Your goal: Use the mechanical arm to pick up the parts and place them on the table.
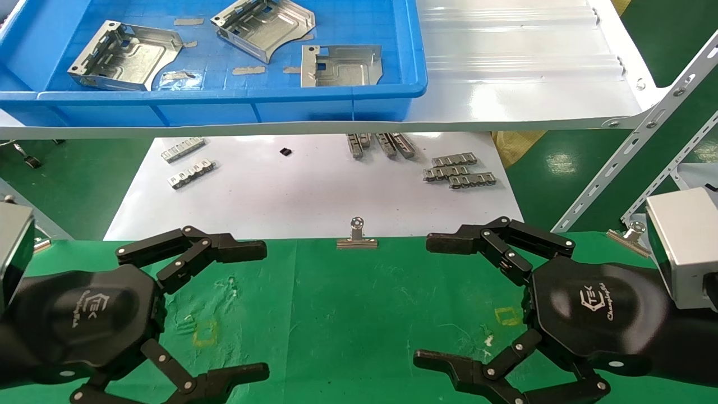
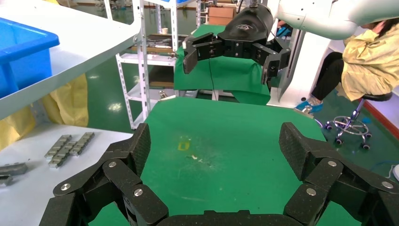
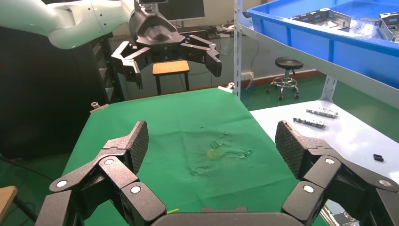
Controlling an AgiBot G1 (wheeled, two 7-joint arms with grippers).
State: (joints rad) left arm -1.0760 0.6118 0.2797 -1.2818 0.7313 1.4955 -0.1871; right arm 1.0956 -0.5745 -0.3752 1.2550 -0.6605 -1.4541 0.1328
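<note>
Three shiny silver parts lie in the blue bin at the back: one at the left [image 1: 126, 56], one in the middle [image 1: 263, 25], one at the right [image 1: 341, 66]. Both black arms hover well above the green-cloth table [image 1: 348, 314], facing each other. My left gripper [image 1: 261, 311] is open and empty on the left. My right gripper [image 1: 423, 300] is open and empty on the right. Each wrist view shows its own open jaws over bare green cloth [image 2: 216, 148] [image 3: 211, 146], with the other arm's gripper beyond [image 2: 235, 47] [image 3: 164, 52]. Yellow square marks show on the cloth.
The blue bin [image 1: 224, 104] stands on the glossy white shelf [image 1: 505, 73] above and behind the table. A white sheet [image 1: 308, 191] below carries small slotted strips [image 1: 457, 171]. Binder clips [image 1: 357, 238] [image 1: 631, 235] sit on the table's far edge. A white perforated strut [image 1: 634, 146] slants at right.
</note>
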